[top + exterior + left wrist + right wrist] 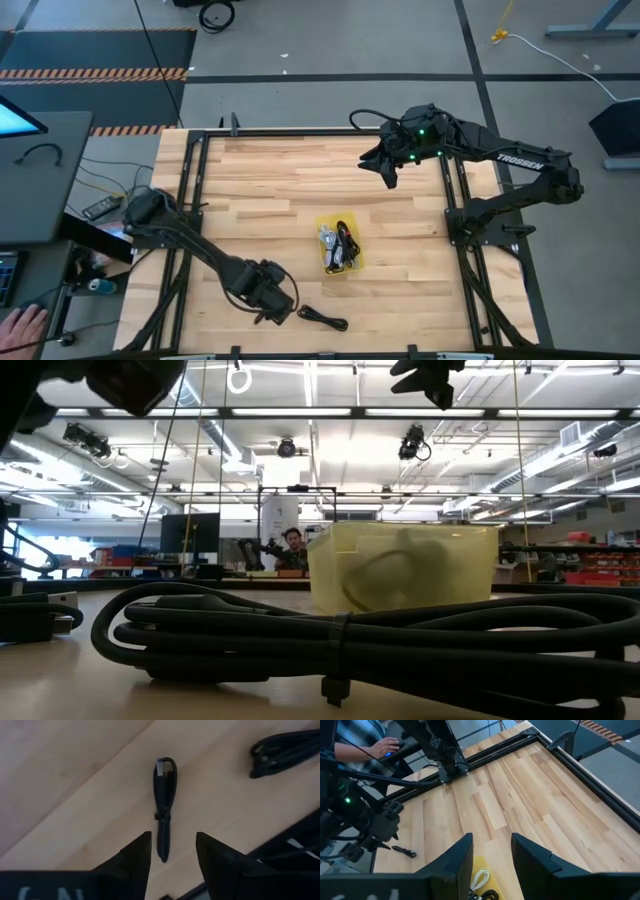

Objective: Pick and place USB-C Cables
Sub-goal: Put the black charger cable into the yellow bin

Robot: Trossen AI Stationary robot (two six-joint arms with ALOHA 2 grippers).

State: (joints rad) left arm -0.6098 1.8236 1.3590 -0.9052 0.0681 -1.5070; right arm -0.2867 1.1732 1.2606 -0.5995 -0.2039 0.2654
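Near the tabletop's [270, 190] front edge, the left gripper [172, 851] is hovering with fingers open above a black cable [164, 805]. Farther back, the right gripper [492, 851] is hanging open behind the yellow bin [357, 258] holding more cables.

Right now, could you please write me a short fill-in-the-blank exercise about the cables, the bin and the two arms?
1. The bin holding bundled cables is ____ in colour.
2. The black cable lying below the left gripper rests on the bare ____.
3. The left gripper's fingers are ____.
4. The right gripper hangs above the table's ____ side.

Missing words: yellow; table; open; far
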